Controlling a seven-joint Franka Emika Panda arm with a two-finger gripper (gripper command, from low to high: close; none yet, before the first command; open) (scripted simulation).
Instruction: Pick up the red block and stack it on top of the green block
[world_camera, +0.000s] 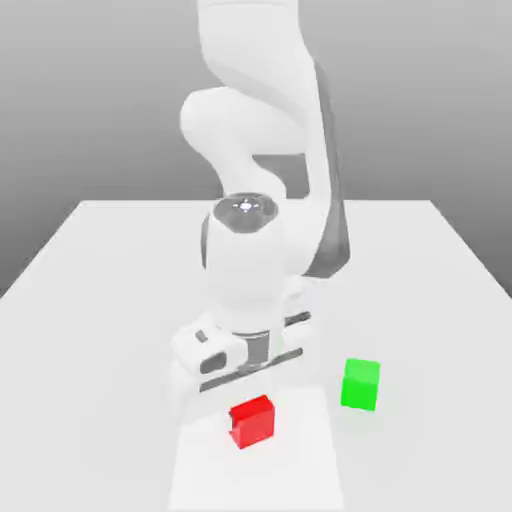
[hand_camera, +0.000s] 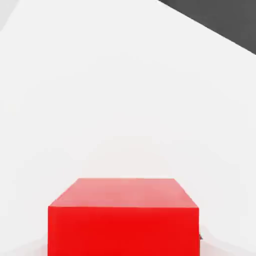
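— Looking at the exterior view, I have the red block (world_camera: 252, 421) sitting flat on the white table (world_camera: 90, 260), near the front edge. The Panda arm (world_camera: 262, 120) is bent down over it, with the hand (world_camera: 240, 350) low and just behind the cube.

— And the green block?

— The green block (world_camera: 360, 385) rests on the table too, near the red one, towards the exterior view's right, clearly apart from it.

— Fingers?

— I cannot tell their spread. In the hand view the red block (hand_camera: 123, 216) looms close, square-on, resting on the table (hand_camera: 100, 90).
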